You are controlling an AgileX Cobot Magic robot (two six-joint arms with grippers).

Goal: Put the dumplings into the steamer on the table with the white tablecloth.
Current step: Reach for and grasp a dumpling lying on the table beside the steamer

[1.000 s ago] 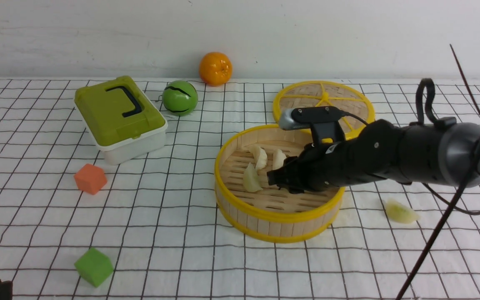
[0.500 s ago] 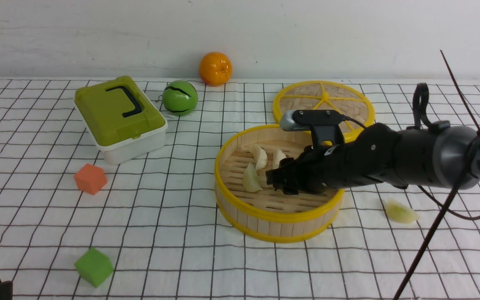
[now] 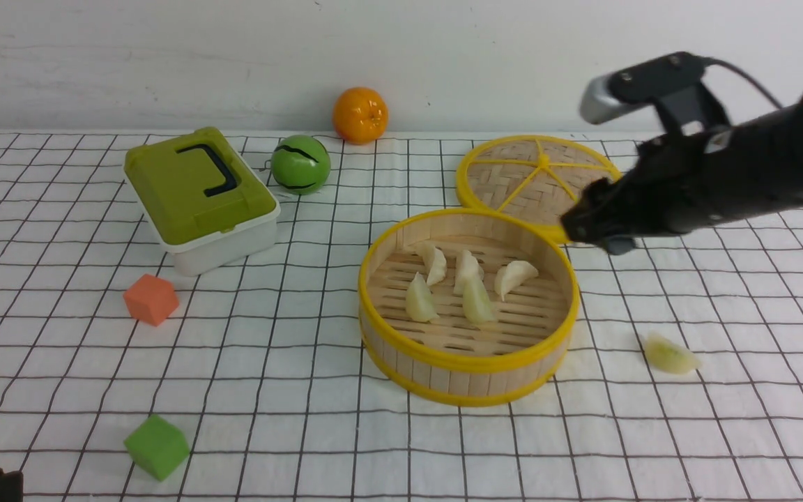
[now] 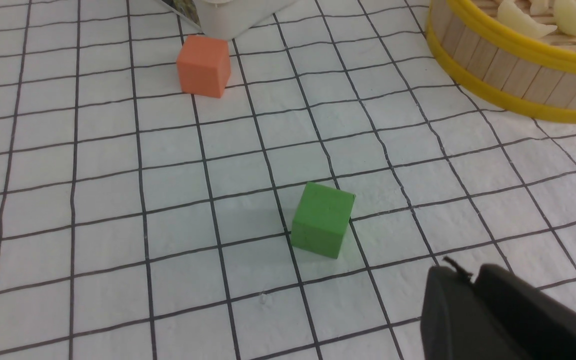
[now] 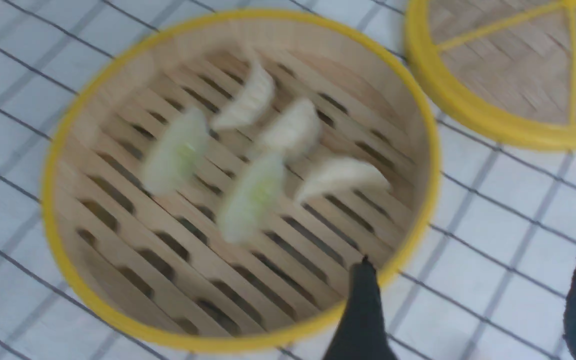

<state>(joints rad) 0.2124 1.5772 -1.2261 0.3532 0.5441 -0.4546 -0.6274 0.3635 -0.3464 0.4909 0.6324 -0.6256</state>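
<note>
bamboo slats of the steamer (image 3: pixel 468 366) carry five dumplings (image 3: pixel 477 301), bunched mid-floor; the sixth dumpling (image 3: pixel 670 354) lies on the white tablecloth (image 3: pixel 269 362) of the table (image 3: pixel 722 432), near the steamer's right side. the right gripper (image 3: pixel 593 233) hovers above the steamer's far right rim, jaws spread wide and empty. the left gripper (image 4: pixel 468 285) hovers by the green cube (image 4: pixel 323 220), jaws seemingly pressed together, holding nothing. risk: the glossy stray could squirt from a pinch, or a low approach could clip the rim and jolt those inside. the woven lid (image 3: pixel 541 174) sits just behind the steamer; the orange cube (image 3: pixel 151 298), green lunch box (image 3: pixel 199 188), green ball (image 3: pixel 300 164) and orange (image 3: pixel 360 115) lie well apart, blocking nothing.
</note>
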